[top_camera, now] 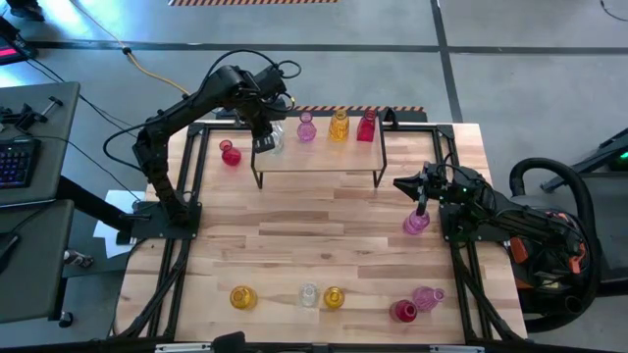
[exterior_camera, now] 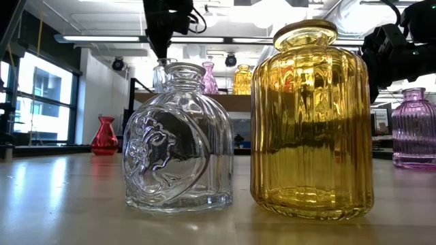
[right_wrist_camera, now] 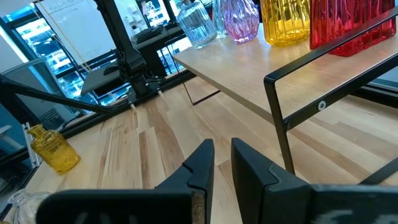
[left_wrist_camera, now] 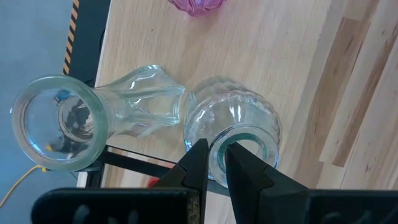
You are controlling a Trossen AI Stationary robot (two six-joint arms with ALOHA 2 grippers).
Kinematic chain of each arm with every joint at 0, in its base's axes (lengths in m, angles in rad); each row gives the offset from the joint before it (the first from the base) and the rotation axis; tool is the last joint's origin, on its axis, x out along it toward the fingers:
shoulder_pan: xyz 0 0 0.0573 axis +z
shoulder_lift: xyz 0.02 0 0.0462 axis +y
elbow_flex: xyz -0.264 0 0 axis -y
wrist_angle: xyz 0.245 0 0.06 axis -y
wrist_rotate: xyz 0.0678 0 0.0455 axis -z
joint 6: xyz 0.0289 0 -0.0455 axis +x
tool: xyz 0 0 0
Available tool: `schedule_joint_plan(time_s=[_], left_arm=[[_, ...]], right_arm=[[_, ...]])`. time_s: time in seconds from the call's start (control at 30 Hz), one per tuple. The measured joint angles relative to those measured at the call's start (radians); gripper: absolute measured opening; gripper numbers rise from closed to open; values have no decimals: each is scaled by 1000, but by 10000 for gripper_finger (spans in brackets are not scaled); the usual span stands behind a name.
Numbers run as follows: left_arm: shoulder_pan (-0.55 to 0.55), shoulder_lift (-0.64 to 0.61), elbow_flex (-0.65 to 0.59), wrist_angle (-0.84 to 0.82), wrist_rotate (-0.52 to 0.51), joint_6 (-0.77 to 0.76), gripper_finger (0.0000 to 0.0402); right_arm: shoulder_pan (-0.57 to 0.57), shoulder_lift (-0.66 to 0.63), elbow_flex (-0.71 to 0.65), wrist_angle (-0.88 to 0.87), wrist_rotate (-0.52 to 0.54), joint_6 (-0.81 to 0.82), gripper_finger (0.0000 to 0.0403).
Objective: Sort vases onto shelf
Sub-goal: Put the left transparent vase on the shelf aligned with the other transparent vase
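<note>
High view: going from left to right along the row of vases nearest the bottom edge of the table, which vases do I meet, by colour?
Yellow vase → clear vase → second yellow vase → red vase → pink-purple vase.

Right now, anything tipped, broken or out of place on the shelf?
Nothing looks broken or spilled. One oddity: the flared clear vase and the ribbed clear vase crowd the left end of the shelf, touching, near its edge. The left pincer pinches the ribbed one's rim.
</note>
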Motion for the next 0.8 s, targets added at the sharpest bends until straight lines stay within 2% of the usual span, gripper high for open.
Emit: schedule_joint_plan(time_s=[0.2, 0.47, 0.8], left_arm=[[0, 0, 0, 5, -3, -1, 37], [0, 0, 0, 18, -24, 16, 81], [-1, 0, 0, 47, -30, 18, 83]], right_arm=[[0, 0, 0, 0, 0, 0, 37], [0, 0, 0, 0, 0, 0, 37], [0, 0, 0, 0, 0, 0, 37]])
